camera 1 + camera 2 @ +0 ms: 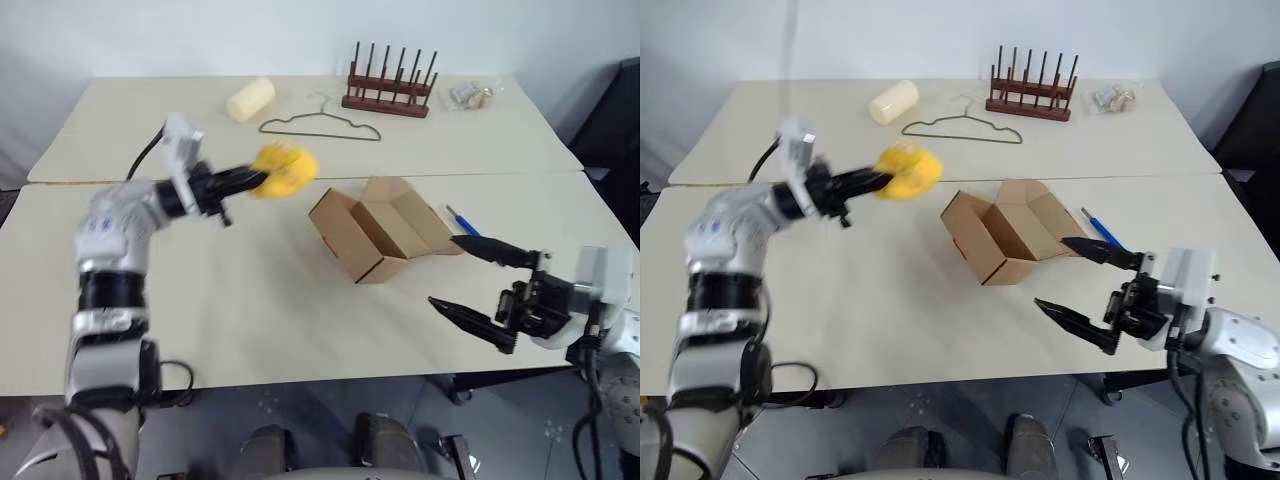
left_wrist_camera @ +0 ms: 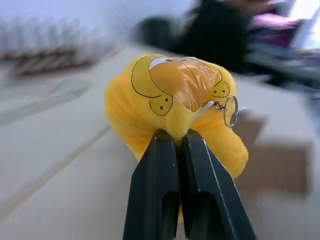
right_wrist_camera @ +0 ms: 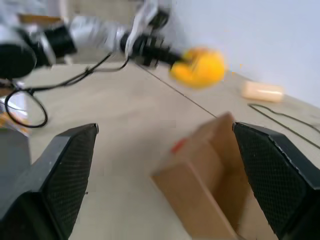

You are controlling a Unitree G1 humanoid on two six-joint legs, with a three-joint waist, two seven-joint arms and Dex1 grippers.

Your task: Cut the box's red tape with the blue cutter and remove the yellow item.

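Left wrist view: the left gripper (image 2: 179, 142) has its two black fingers pressed together, pinching the yellow item (image 2: 175, 107), a plush toy with drawn-on eye marks, a shiny patch and a small metal ring; no writing can be read on it. In the left eye view it hangs above the table (image 1: 250, 300), left of centre. Right of centre sits the box (image 1: 375, 232), flaps open, a sliver of red tape (image 1: 329, 243) on its near side. The blue cutter (image 1: 462, 220) lies just right of it. At lower right, the right gripper (image 1: 478, 282) gapes wide, empty.
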